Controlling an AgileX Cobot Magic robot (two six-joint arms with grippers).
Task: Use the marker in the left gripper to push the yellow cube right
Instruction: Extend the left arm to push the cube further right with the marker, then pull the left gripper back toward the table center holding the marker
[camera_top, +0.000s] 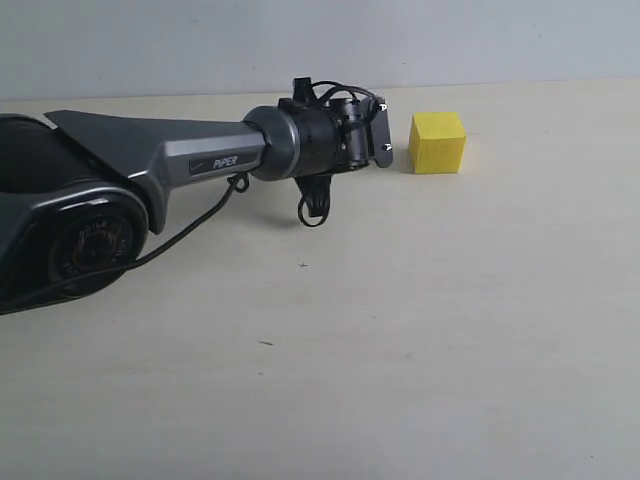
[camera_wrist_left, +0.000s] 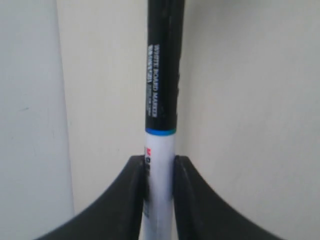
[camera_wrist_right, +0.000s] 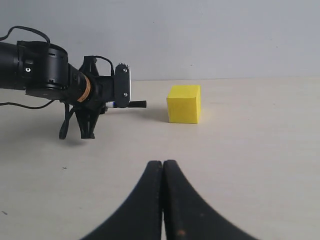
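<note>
the left gripper (camera_top: 384, 132) reaches in from the left over the pale table (camera_top: 420, 340), its fingers pinching the white lower barrel of the marker (camera_wrist_left: 161, 85), whose dark end points right toward the yellow cube (camera_top: 437, 143). the cube sits toward the far side, just right of the gripper, with a small gap between the marker's tip and its left face. the right gripper (camera_wrist_right: 163, 172) has its fingers pressed together on nothing.

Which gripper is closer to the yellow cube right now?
Left. The left gripper sits just beside the yellow cube, its marker aimed at it across a small gap. The right gripper hangs well back, facing the cube.
</note>
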